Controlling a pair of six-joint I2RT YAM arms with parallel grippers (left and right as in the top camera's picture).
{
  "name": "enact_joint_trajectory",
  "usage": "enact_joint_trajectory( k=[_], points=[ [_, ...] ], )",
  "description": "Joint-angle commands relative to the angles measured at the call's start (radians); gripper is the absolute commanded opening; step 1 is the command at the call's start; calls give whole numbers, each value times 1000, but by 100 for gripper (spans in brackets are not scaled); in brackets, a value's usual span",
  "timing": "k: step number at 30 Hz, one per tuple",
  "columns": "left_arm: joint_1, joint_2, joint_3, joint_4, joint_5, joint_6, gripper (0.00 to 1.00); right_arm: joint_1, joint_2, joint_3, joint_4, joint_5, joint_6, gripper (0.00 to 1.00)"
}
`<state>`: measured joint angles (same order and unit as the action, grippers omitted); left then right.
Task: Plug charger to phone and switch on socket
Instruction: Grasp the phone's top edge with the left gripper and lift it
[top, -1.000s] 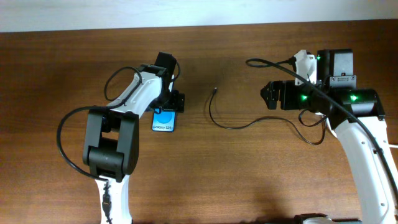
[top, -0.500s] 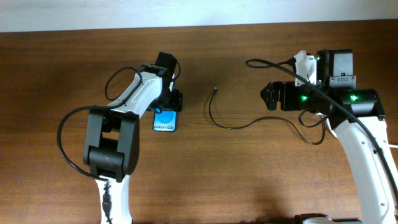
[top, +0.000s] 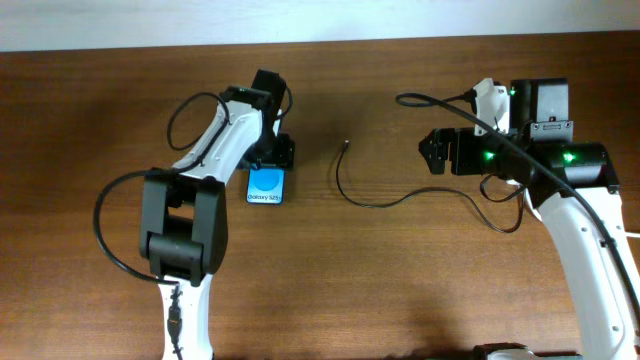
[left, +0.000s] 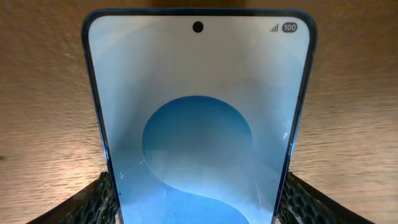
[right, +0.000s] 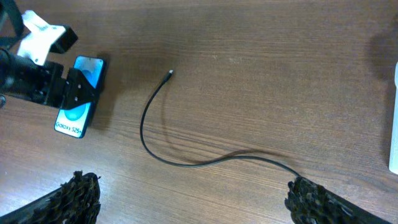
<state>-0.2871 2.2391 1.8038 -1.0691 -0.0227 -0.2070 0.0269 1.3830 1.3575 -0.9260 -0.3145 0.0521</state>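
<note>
Much of the phone (top: 266, 187) was hidden from overhead: the left gripper (top: 272, 155) covered its far end, leaving only the blue near half and a white strip of lettering. The left wrist view cut off that same near half. There the phone filled the picture, glossy and round-cornered, with a punch-hole lens, signal bars and a "100" badge, which neither other view could resolve. The gripper's black, pebbled pads (left: 93, 202) pressed against both long sides, pinching the phone. It hung just above the desk (top: 400, 290), left of centre and nearer the far edge than the near one.

The charger (top: 365, 204), a thin black cable, curved across the middle of the wood-grained desk. Its small connector (top: 346, 146) lay free, pointing toward the far edge and apart from the phone. The cable's other end ran under the right arm and could not be followed.

The right gripper (top: 432, 152) hung above the desk toward the right edge. Its knobbly fingertips (right: 74, 199) were spread wide, holding nothing, with the cable lying between them in its own view.

Of the socket (right: 393, 118) only a white sliver showed, clipped by the picture's edge; switches could not be made out.
</note>
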Motion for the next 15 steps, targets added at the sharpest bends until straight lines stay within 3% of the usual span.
enact_joint_trajectory(
  k=[1, 2, 3, 5, 7, 10, 13, 15],
  points=[
    [2, 3, 132, -38, 8, -17, 25, -1, -6, 13, 7, 8, -2, 98],
    [5, 3, 166, -63, 8, -37, 9, -1, -6, 13, 11, 8, 29, 99],
    [14, 3, 185, -77, 13, -106, 0, -1, -4, 13, 20, 8, 84, 98],
    [51, 3, 193, -73, 157, -213, 0, -1, 0, 13, 26, 8, 178, 98],
    [138, 3, 193, -76, 506, -352, 0, -1, 0, 13, 29, 8, 294, 99],
    [209, 3, 193, -138, 825, -546, 0, 0, 0, 13, 42, 8, 406, 98],
    [218, 3, 193, -292, 877, -788, 0, 0, 0, 13, 51, -24, 436, 98],
    [218, 3, 193, -301, 993, -836, 0, 0, 0, 13, 51, -34, 436, 98]
  ],
)
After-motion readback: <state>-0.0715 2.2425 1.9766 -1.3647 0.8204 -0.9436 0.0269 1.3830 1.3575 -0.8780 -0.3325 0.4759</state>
